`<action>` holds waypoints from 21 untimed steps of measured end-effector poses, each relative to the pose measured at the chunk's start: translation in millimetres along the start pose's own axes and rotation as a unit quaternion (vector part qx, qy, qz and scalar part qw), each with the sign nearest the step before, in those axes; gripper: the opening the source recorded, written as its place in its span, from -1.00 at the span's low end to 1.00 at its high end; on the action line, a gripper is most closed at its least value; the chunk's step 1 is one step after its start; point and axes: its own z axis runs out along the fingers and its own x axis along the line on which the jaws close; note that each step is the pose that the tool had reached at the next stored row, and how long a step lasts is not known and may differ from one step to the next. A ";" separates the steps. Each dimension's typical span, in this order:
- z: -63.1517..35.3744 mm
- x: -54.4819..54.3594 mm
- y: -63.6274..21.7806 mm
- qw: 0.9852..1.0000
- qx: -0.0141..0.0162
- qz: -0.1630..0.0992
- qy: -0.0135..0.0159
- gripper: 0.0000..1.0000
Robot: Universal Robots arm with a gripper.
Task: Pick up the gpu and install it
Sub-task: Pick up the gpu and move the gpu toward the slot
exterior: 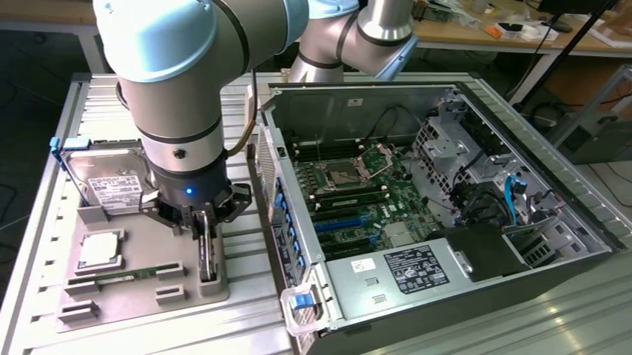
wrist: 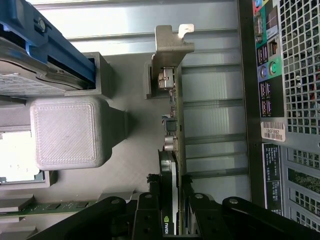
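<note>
The gpu (exterior: pixel 206 260) stands on its edge in a slot of the grey holder tray (exterior: pixel 148 299), to the exterior view's left of the open computer case (exterior: pixel 553 222). My gripper (exterior: pixel 204 231) points straight down over it. In the wrist view the gpu (wrist: pixel 173 145) is a thin card with its pale metal bracket (wrist: pixel 170 42) at the far end. My gripper (wrist: pixel 171 197) is opening around the card, one black finger (wrist: pixel 149 202) beside each face.
On the same tray lie a silver hard drive (exterior: pixel 114 183), a processor (exterior: pixel 99 250) and a green memory stick (exterior: pixel 123 278). The case's motherboard (exterior: pixel 356 200) faces up with blue slots (exterior: pixel 341 219). The case's rear wall (exterior: pixel 286 237) stands close beside the gripper.
</note>
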 end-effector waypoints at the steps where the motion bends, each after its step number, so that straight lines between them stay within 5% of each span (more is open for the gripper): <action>1: 0.0 0.0 0.0 1.000 0.000 0.000 0.000 -0.46; 21: -0.2 -0.1 0.1 1.000 0.000 0.000 0.000 -0.46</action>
